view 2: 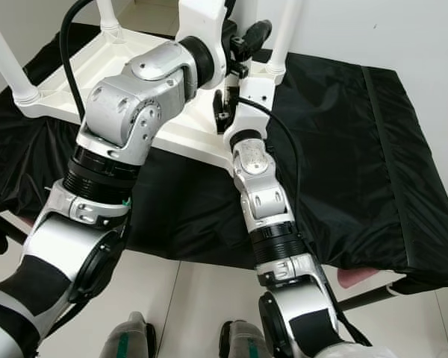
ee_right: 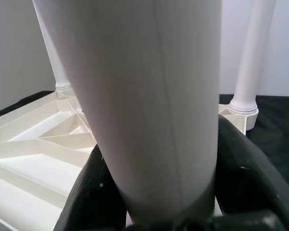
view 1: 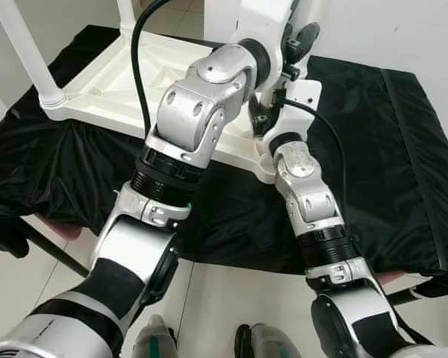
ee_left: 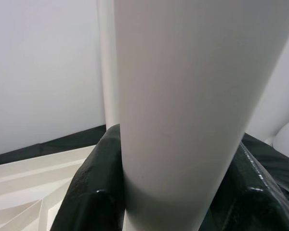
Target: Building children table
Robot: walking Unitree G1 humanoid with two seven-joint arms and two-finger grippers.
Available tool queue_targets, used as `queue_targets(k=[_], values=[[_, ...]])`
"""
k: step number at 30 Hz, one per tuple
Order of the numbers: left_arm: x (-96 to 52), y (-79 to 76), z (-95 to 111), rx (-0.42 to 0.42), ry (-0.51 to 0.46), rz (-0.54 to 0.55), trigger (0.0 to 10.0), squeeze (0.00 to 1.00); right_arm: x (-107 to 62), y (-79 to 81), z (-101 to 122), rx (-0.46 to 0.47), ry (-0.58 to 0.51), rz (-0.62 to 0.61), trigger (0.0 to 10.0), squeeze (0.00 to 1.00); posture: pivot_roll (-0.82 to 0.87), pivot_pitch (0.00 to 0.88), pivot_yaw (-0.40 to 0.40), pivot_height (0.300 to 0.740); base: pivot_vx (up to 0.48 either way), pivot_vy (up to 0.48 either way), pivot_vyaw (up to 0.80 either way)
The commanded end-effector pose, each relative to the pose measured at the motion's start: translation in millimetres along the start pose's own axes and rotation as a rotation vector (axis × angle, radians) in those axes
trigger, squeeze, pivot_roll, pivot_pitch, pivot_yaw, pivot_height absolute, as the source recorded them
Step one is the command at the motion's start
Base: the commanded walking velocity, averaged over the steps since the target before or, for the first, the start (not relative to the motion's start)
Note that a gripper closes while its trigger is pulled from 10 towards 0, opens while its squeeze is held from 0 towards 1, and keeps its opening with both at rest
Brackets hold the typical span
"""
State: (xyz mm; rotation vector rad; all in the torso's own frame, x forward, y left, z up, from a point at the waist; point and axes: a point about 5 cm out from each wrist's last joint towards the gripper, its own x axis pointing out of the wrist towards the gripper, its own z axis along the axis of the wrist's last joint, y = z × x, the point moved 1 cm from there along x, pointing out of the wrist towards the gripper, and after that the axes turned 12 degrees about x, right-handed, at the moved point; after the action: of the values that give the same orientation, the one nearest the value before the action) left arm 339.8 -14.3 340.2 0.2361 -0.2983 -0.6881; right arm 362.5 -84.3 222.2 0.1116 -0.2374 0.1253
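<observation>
Upside-down white children's table top (view 1: 127,82) lying on the black cloth (view 1: 373,171) over a low table, ribbed underside facing up. Fitted legs standing in their corner sockets: one at the near left corner (view 1: 26,52), one at the far right (view 2: 287,33). Both arms reaching to the near right corner socket (view 1: 267,168). Left end effector (ee_left: 173,192) clenched around a white leg (ee_left: 183,96), black fingers (ee_left: 89,187) hugging the tube on both sides. Right end effector (ee_right: 168,202) likewise wrapped tight on the same sort of white tube (ee_right: 139,91), apparently the same leg, lower down near the socket.

Step in hand, by the look of it: seating this leg in its corner. Best done by keeping the tube plumb over the socket, both grips firm so no wobble, then pressing or turning straight down along the axis. Sideways push to be avoided: top free to slide on the slippery cloth, socket rim liable to bind if entered at an angle. Worth checking for a flush collar like those on the seated legs.
</observation>
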Motion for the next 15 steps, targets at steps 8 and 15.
queue_targets(k=[8,15], values=[[-1.0,-5.8,6,0.008,-0.026,0.007,10.0,0.39,1.9,1.8,-3,-0.003,0.013,-0.001,0.0,0.0,-0.02,0.012,-0.028,0.74,0.0,0.0,0.0],[-4.6,-12.2,13,-0.042,-0.095,-0.059,10.0,1.0,2.2,-0.2,-5,0.041,0.028,-0.002,10.0,0.0,-0.02,0.001,-0.026,0.74,0.0,0.0,0.0]])
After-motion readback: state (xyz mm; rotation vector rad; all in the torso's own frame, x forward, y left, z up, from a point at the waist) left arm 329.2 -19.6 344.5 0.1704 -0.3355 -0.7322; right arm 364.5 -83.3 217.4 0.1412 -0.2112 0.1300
